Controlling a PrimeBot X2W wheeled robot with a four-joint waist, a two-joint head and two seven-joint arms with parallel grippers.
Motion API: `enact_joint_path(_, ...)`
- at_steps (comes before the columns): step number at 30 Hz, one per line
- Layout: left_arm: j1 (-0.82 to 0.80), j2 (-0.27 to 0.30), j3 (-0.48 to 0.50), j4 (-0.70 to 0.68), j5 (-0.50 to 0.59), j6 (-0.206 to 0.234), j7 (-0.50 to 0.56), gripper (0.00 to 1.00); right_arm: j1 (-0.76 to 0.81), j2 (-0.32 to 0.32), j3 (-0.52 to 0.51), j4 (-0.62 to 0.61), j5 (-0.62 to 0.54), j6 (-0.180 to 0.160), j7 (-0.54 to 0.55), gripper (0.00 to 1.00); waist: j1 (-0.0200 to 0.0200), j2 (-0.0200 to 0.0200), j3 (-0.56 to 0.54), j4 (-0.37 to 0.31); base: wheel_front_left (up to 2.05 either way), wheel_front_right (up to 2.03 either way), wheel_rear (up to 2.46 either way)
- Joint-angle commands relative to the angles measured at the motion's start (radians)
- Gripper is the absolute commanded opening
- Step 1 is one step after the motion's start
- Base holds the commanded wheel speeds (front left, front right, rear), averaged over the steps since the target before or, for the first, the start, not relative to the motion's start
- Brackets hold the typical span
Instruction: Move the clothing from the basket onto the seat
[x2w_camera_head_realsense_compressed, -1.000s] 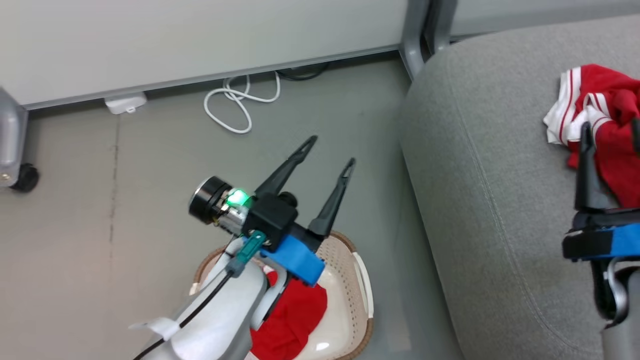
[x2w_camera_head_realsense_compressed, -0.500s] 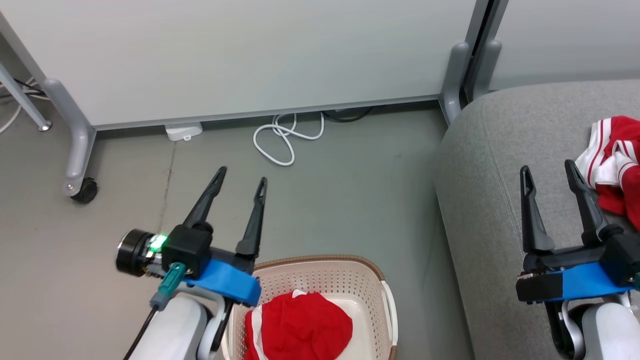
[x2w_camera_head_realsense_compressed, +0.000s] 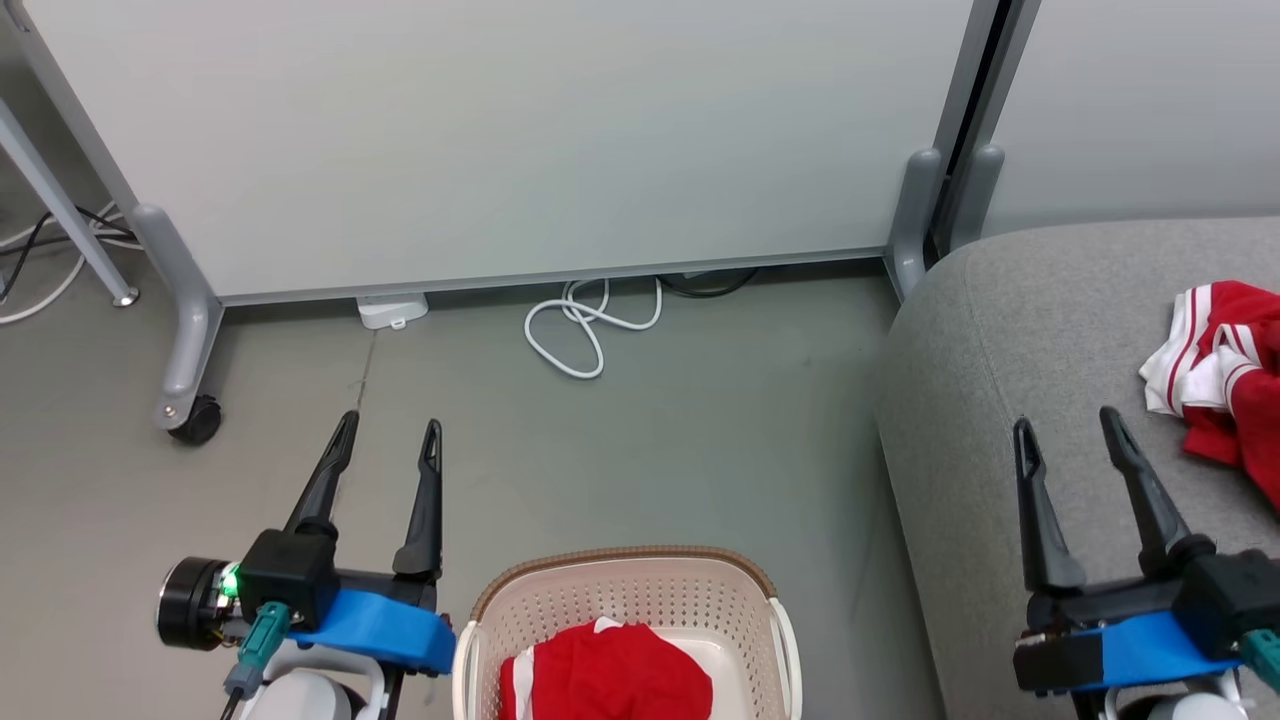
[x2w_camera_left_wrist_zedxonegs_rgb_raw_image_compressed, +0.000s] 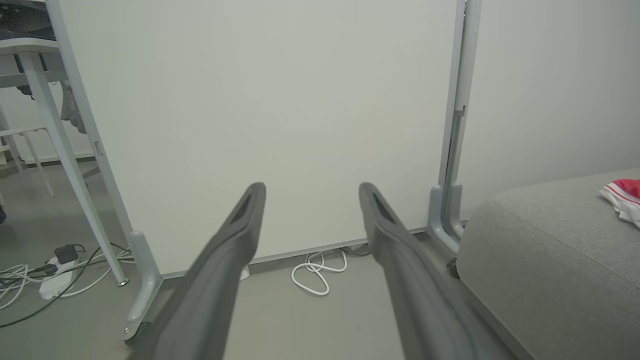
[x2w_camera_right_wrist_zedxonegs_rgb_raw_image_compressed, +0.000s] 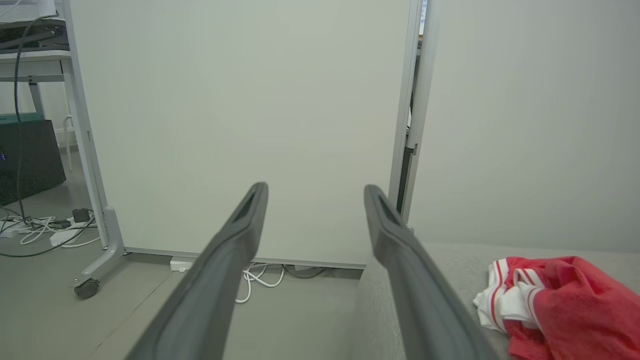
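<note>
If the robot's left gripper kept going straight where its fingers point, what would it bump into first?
Probably the white panel: in the wrist view the left gripper points at it, with the floor running up to it. Depth is hard to judge.

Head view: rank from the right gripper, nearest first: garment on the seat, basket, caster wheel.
1. Garment on the seat, just right of the right gripper fingers.
2. Basket, down to its left.
3. Caster wheel, far left.
</note>
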Motion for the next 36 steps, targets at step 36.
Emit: enact_joint_path(36,0.044,-0.054,0.078,0.022,0.117,-0.094,-0.005,1.0,0.067,0.009,0.029,0.014,0.04,0.0,0.0,1.0,0.0001,0.0,-0.018,0.007,0.0,0.0,0.0)
